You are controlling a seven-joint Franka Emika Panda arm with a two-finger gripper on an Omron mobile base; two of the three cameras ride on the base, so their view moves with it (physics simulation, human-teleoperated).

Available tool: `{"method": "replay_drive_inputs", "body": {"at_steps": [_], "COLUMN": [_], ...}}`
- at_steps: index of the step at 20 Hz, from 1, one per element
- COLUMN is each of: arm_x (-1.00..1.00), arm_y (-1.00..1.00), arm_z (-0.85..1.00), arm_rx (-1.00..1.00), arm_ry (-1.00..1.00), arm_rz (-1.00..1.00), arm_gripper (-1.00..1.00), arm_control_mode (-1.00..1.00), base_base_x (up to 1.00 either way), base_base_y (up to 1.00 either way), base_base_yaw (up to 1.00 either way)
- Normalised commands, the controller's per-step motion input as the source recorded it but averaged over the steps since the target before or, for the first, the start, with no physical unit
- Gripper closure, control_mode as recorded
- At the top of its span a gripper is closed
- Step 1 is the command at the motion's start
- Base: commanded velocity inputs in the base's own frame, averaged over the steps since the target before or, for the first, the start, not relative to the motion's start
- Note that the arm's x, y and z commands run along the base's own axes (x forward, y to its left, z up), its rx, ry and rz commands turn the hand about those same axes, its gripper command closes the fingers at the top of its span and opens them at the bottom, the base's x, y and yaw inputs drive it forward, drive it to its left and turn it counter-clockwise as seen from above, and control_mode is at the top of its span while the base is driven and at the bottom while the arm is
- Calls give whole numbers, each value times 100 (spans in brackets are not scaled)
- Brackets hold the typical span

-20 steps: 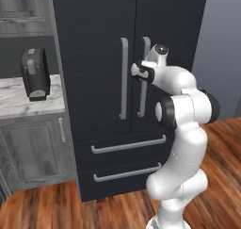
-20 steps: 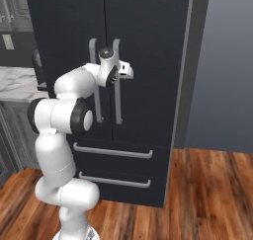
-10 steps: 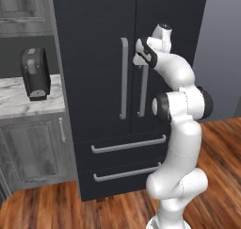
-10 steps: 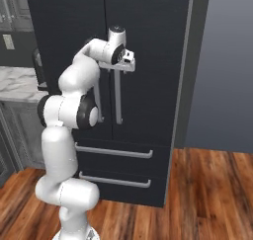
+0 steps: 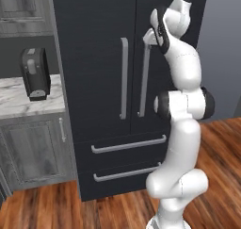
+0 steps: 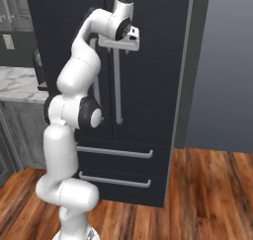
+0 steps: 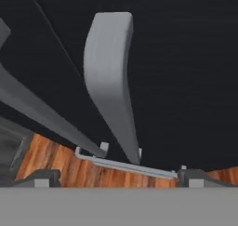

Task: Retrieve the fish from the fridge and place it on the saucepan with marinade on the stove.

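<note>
Fridge (image 5: 99, 82) doors closed; fish presumably inside, unseen. Gripper (image 6: 129, 38) wide open, empty, at top of right door handle (image 7: 111, 81). Handle's long axis vertical, just ahead of jaws.

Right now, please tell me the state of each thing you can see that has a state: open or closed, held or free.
fridge: both doors closed, both drawers below closed.
right door handle: free, close in front of the gripper near its top end, not grasped.
left door handle: free, untouched.
gripper: open, holding nothing.
lower cabinet door: closed.
</note>
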Motion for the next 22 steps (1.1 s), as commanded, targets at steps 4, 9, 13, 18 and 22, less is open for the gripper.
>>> {"method": "replay_drive_inputs", "body": {"at_steps": [4, 9, 13, 18, 22], "arm_x": [-100, -72, 9, 17, 27], "arm_y": [35, 22, 3, 0, -11], "arm_z": [-55, -76, -46, -13, 0], "arm_rx": [-10, -13, -20, -2, 13], "arm_ry": [-45, -35, -5, -17, -4], "arm_rz": [0, -5, 0, -2, -5], "arm_gripper": [-100, -100, -100, -100, -100], "arm_control_mode": [-100, -100, -100, -100, -100], "base_base_x": [0, 0, 0, 0, 0], "base_base_y": [0, 0, 0, 0, 0], "base_base_yaw": [0, 0, 0, 0, 0]}}
